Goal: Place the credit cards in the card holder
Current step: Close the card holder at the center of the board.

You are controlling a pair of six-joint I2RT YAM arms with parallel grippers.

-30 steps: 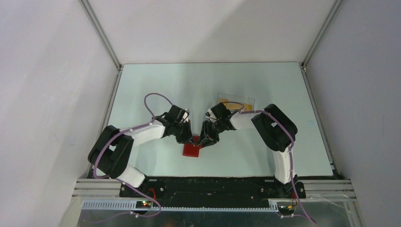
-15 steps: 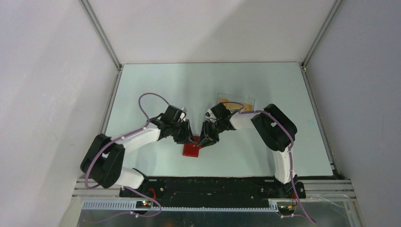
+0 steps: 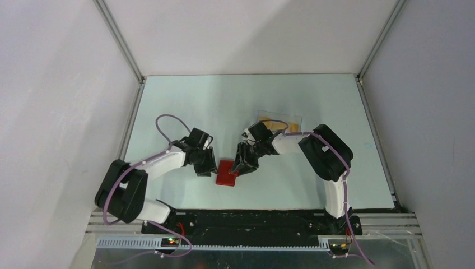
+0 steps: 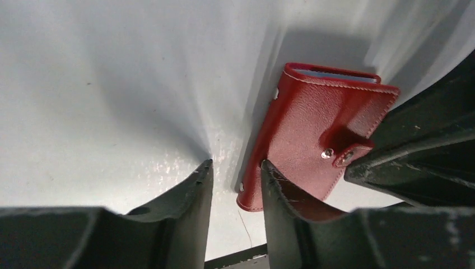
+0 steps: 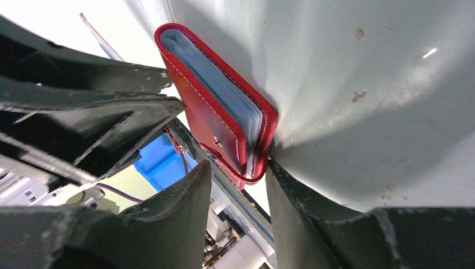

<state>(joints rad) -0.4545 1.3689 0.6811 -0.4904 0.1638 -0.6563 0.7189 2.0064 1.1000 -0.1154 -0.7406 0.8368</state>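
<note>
Left arm's backed off leftward, so the left pincer (image 4: 235, 168) now sits just beside the small red leather folding card holder (image 3: 227, 174), not over it.
Its fingers are slightly apart and empty. The right pincer (image 5: 238, 165) straddles the holder's snap edge on the tabletop (image 3: 185, 101); can't tell if it's actually clamped. I'd lift the unsnapped tab and spread it open before fetching the thin orange cards (image 3: 283, 123). No readable branding.

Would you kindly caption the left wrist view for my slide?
Left gripper, slightly open, at the edge of the folded red card holder on the table.
</note>
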